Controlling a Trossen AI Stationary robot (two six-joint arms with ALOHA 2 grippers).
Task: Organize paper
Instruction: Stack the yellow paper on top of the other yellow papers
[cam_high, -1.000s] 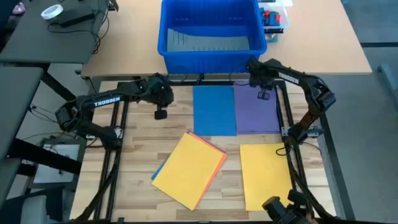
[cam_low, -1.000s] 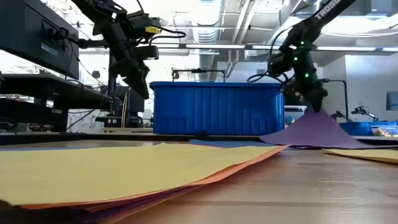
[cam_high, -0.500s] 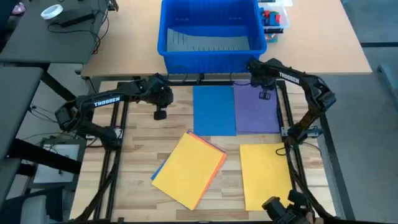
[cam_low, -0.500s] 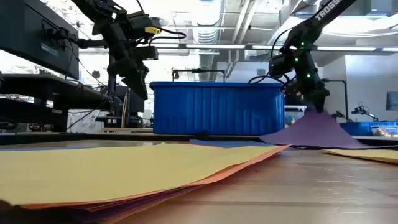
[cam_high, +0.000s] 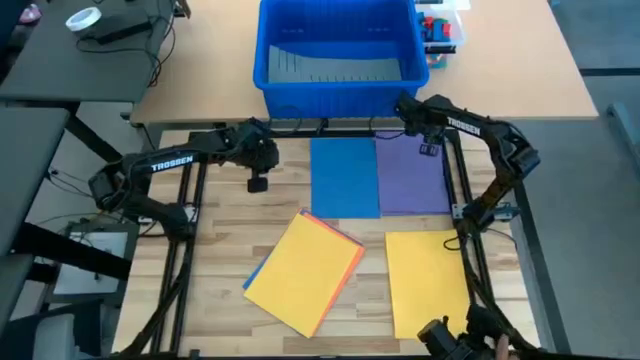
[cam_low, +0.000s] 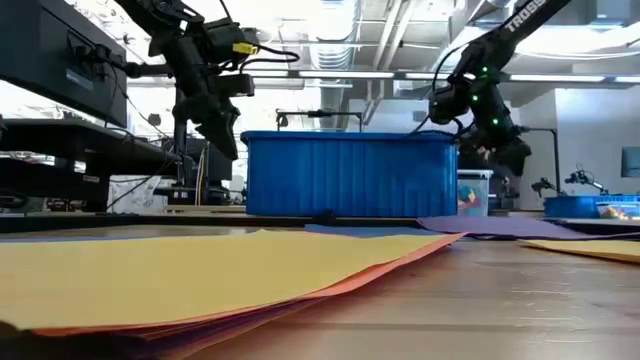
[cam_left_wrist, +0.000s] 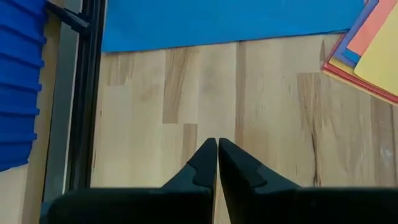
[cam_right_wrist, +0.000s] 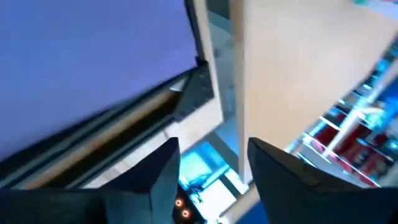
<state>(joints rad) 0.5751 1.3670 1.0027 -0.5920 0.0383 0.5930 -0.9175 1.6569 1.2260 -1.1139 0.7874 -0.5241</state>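
Wooden table (cam_high: 225, 235), coloured paper (cam_high: 345, 177) spread flat, blue bin (cam_high: 340, 45) behind

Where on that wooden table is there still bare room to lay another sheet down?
Bare wood lies left of the blue sheet, under the left gripper, and in the near-left corner beside the yellow-topped stack. The right half is crowded: purple sheet beside blue, yellow sheet below.

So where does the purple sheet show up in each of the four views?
High view: the purple sheet lies flat right of the blue sheet, under the right gripper.
Low view: a thin purple strip at right, past the blue bin.
Left wrist view: not in it.
Right wrist view: fills the upper left.
Shared landmark: the blue bin.
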